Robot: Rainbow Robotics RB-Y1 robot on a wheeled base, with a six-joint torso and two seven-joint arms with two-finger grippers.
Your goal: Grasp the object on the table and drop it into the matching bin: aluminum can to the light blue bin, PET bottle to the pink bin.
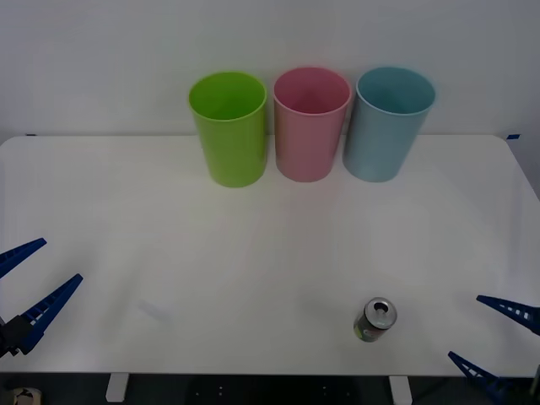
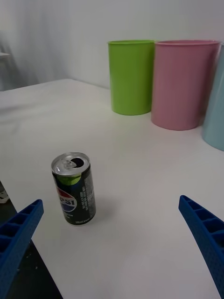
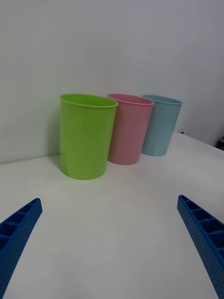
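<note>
Right gripper [image 1: 494, 333] hangs at the near right corner of the worktop [image 1: 126, 228], fingers spread wide and holding nothing; left gripper [image 1: 29, 283] waits at the near left edge, likewise released and empty. The can [image 1: 375, 319] stands upright close to the near edge, right of centre, just inboard of the right gripper and well apart from the bins. In the right wrist view the can [image 2: 73, 188] sits off toward one finger rather than midway between the two, silver top with open tab hole facing up, dark body, label readable. Judgement: the step in hand is the reach for the grasp, nothing lifted yet, so the task is at its start. To do it well, shift the right gripper sideways until the can is centred between the fingers, come in low enough to take the body rather than the rim, then squeeze gently: the can is small, light and likely empty, so an off-centre finger could tip it or push it toward the edge. Along the far edge stand three bins in a row, near touching: lime green bin [image 1: 229, 126], pink bin [image 1: 310, 122], light blue bin [image 1: 388, 122]. The light blue one, farthest right, is the target.
</note>
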